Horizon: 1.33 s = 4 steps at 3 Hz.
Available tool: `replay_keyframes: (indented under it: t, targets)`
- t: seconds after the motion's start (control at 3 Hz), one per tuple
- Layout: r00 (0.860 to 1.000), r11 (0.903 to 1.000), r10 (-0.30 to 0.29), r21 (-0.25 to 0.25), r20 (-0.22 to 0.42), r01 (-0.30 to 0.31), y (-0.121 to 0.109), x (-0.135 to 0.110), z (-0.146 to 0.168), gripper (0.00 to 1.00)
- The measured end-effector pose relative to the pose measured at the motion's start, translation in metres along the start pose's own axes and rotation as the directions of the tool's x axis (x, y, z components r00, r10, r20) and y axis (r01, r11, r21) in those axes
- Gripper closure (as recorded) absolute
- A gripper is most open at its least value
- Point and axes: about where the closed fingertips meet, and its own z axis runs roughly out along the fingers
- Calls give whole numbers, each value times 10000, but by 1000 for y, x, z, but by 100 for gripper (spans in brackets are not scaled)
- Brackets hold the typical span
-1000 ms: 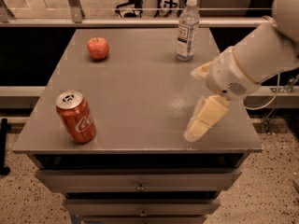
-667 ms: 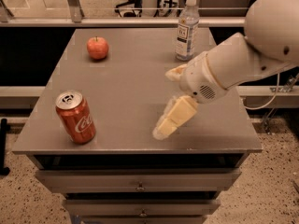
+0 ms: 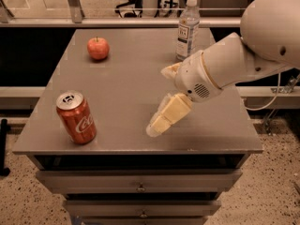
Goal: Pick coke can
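Pincer (image 3: 158, 101) above table (image 3: 126, 74), one coke can (image 3: 76, 118)

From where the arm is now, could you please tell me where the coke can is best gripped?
Take the coke can around its mid-body, coming level from the side facing the tool, which hovers open over the table's front middle. The can stands upright, round walls exposed, with bare table between.
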Motion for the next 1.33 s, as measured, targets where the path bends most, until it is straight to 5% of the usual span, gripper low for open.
replay_keyframes:
  t: [0.67, 1.33]
  targets:
    - [9946, 9987, -257, -420, 1010, 301, -6, -22, 33, 0]
    - [9681, 9860, -848, -1202, 2360, 1157, -3, -69, 86, 0]
